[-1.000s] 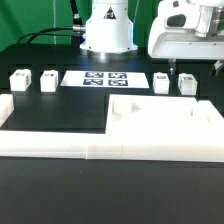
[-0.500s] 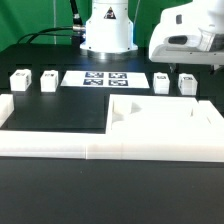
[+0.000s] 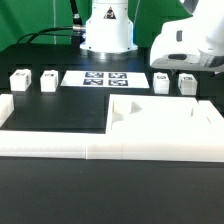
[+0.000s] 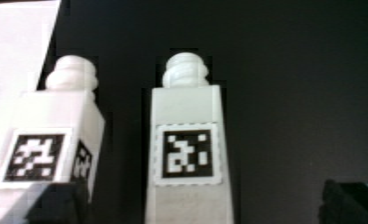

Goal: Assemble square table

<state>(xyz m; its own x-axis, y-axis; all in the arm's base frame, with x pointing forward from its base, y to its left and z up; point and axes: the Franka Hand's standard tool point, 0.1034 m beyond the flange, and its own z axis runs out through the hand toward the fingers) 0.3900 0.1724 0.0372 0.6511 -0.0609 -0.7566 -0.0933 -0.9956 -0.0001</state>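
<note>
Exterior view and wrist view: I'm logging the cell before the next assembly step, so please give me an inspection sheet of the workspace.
Surface: black table, edged by a low white border wall.
Job's things: square tabletop slab lies flat beside the wall. Two legs at the exterior view's left, two at its right, all loose and apart from the slab.
Clutter: nothing seen; only the marker board.
Grippers: hand over the right pair of legs, fingers apart, holding nothing.
Cables: black cable runs toward the robot base.
Surroundings: green backdrop behind the table.
</note>
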